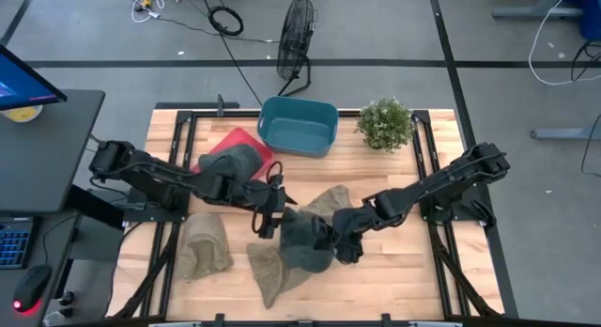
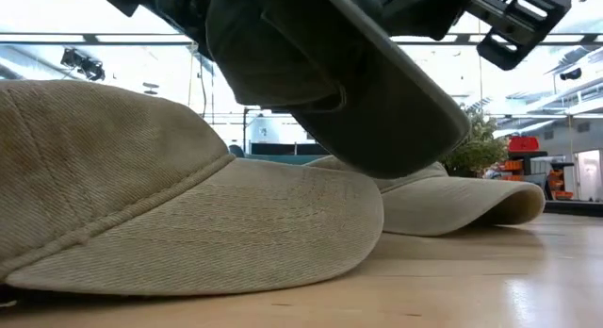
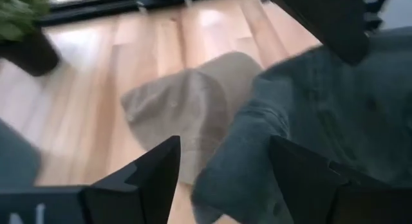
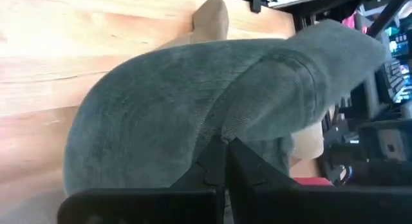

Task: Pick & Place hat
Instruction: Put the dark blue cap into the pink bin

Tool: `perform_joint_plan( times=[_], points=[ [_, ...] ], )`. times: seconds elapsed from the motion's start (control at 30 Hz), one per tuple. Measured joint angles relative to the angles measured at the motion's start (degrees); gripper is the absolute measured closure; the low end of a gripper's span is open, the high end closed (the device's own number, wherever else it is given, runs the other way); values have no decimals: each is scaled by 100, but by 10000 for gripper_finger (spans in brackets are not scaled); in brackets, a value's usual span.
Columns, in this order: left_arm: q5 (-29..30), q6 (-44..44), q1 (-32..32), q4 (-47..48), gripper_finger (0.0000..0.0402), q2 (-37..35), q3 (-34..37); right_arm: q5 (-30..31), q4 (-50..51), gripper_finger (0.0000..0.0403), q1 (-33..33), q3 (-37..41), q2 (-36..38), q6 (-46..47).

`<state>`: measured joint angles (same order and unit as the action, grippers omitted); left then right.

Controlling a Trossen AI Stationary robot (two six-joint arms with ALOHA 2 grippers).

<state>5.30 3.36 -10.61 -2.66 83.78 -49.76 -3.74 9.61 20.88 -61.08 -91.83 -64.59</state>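
A dark grey-green hat (image 1: 302, 241) hangs above the table's middle, between my two grippers. In the low view the hat (image 2: 377, 102) is tilted, clear of the tan hats below it. My right gripper (image 1: 346, 247) is shut on it from the right side. My left gripper (image 1: 266, 219) is open at the hat's left side. Its two fingers (image 3: 161, 172) stand either side of the hat's edge (image 3: 238, 153). My right gripper pinches the dark hat between its two shut fingers at the fold where crown meets brim (image 4: 222, 130). The brim (image 4: 129, 140) spreads to one side and the crown (image 4: 315, 69) to the other. The hat is lifted clear and tilted. My left gripper: I cannot tell whether its fingers touch the hat's edge.
Three tan hats lie on the table: front left (image 1: 205, 244), front middle (image 1: 272, 275) and one behind the dark hat (image 1: 329, 203). Another dark hat (image 1: 235, 163) lies on a red thing at the back left. A teal bin (image 1: 299, 125) and a potted plant (image 1: 385, 123) stand at the back.
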Motion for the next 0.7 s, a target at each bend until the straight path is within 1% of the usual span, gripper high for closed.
perform_joint_plan(
  times=[0.1, 0.27, 0.37, 0.5, 0.6, 0.7],
  points=[
    [-303, -8, -6, -37, 162, 20, -7, 29, 50, 401, -4, 0, 0, -174],
    [-473, -133, -9, -10, 173, 25, -4, 453, 42, 401, -9, 0, 0, -605],
    [-489, -251, -9, -6, 192, 27, -4, 596, 11, 401, -9, 0, 0, -700],
    [-492, -275, -9, 5, 244, 27, -4, 627, -8, 397, -3, 0, 0, -454],
    [-492, -320, -9, 85, 296, 27, -4, 665, -22, 388, -4, 0, 0, -10],
    [-471, -554, -5, 101, 351, 27, -4, 883, -23, 378, 0, 0, 0, 654]
  ],
)
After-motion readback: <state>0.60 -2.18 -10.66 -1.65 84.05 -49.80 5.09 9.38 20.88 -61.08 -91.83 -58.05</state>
